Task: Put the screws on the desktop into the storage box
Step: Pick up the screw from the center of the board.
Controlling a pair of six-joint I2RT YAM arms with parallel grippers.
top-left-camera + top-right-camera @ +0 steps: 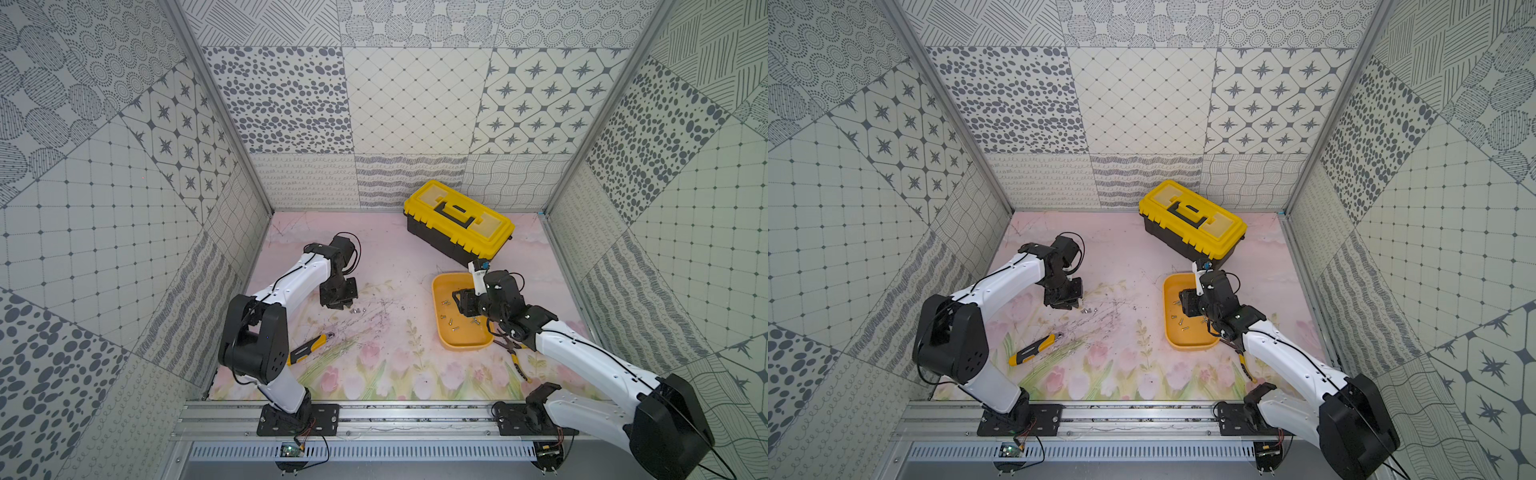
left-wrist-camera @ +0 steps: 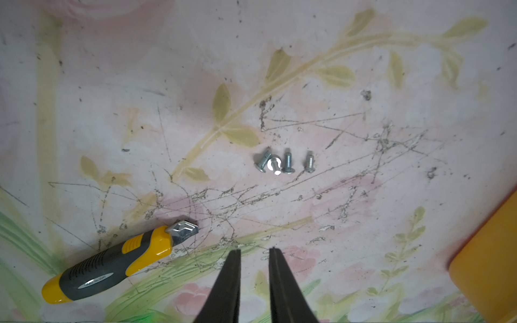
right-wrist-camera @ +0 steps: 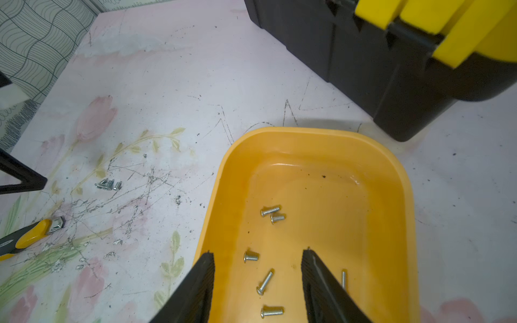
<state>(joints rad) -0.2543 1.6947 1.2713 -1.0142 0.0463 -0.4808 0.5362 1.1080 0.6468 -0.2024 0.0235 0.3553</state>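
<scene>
The left tool (image 2: 254,249), narrowly parted and empty, is poised near four screws (image 2: 282,163) clustered on the bench (image 2: 167,84), well apart from the storage box (image 3: 307,131). The detached screw (image 2: 309,163) is best pinched first, alone. The right tool (image 3: 258,251) is held open, empty, over that box.

walls (image 1: 415,104): grey-on-white patchwork patterns | corner posts (image 1: 233,137): bare metal | front rail (image 1: 415,415): aluminium | light: even

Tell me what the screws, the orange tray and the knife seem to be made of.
Screws: bright metal, likely plated steel; silver glints, cut threads.
Orange tray: moulded plastic, glossy; rounded rim, soft highlights.
Knife: yellow hard plastic with grey, probably rubbery, ribbed grip; metal nose.
</scene>
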